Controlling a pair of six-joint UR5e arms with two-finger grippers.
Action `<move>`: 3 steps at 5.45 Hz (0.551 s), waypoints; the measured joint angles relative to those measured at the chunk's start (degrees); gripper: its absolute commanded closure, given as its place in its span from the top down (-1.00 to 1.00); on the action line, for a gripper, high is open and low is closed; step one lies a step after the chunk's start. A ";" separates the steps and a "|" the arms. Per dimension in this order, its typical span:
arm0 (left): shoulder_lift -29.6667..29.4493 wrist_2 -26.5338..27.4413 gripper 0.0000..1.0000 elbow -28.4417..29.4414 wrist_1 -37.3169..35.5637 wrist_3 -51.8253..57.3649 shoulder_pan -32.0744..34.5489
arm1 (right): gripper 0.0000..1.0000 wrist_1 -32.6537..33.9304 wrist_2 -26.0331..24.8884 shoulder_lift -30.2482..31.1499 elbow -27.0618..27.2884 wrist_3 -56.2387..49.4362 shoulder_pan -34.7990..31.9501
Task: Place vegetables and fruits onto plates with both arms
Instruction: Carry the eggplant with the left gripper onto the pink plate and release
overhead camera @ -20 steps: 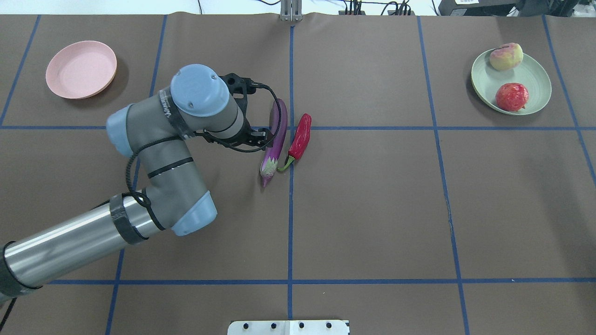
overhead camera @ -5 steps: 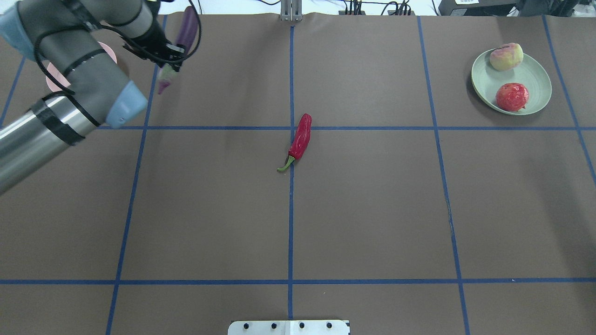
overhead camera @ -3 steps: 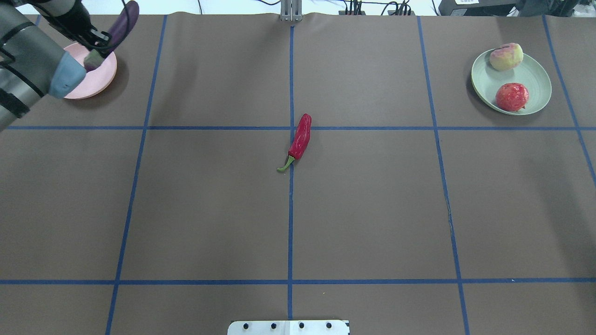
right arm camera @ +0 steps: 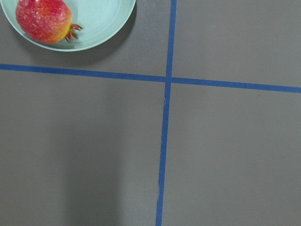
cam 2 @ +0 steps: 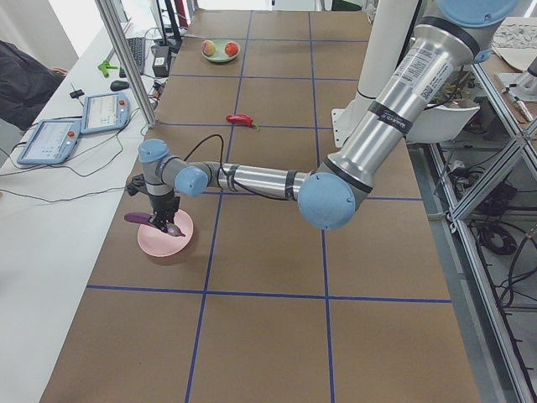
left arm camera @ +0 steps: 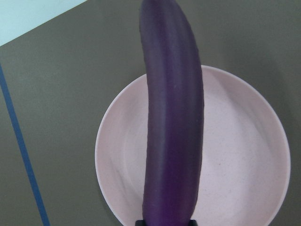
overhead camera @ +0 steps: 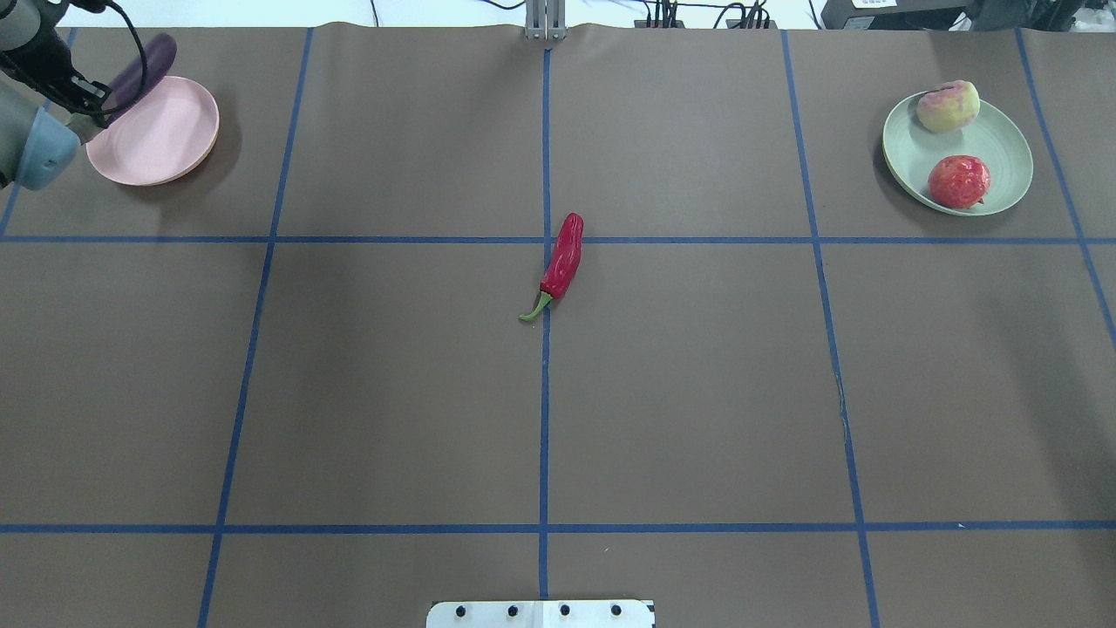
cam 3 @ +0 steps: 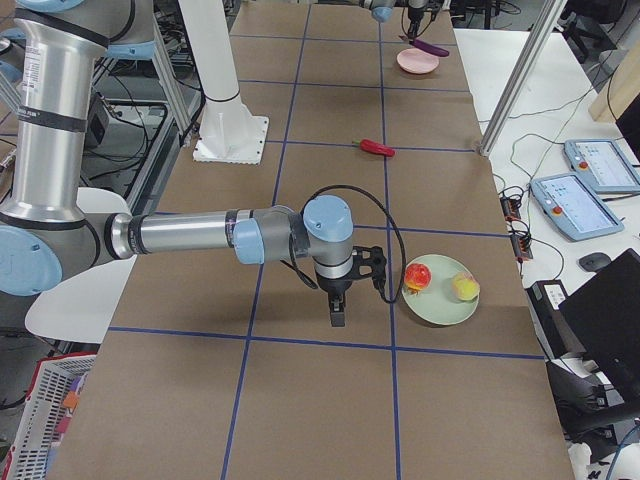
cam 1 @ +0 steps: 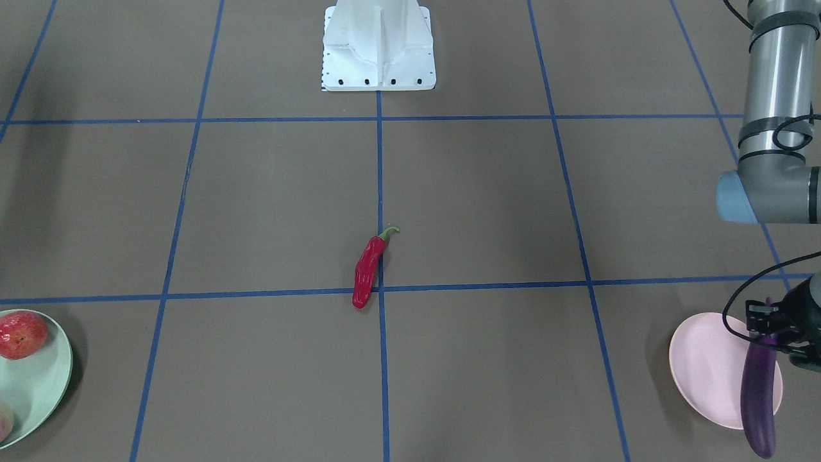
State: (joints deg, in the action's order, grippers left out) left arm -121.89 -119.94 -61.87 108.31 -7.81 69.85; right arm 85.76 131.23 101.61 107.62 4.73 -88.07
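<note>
Now we are hovering the eggplant (cam 1: 758,398), between the opening jaws of our left tool (cam 1: 770,330), over the pink plate (cam 1: 702,369), judging that releasing it fully is coming next.

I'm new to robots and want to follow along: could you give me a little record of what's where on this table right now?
left pincer: opening around purple eggplant, above pink plate
green plate: holds red fruit and peach
chili pepper: lying mid-table, on no plate
right pincer: beside green plate, pointing down; open or shut unclear
</note>
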 measured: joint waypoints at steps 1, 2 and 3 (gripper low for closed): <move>0.63 -0.25 1.00 -1.51 1.50 -1.28 0.02 | 1.00 -0.18 0.09 -0.01 -0.02 0.07 0.02; 0.40 -0.62 1.00 -4.42 1.50 -4.82 -0.10 | 1.00 -0.22 0.17 -0.01 -0.04 0.09 0.04; -1.07 -1.64 1.00 -8.04 0.66 -12.62 -1.72 | 1.00 -0.24 0.23 -0.01 -0.04 0.10 0.02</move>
State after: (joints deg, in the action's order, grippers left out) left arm -122.96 -121.58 -69.92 108.97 -20.43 68.12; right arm 85.52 131.46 101.60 107.58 4.83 -88.04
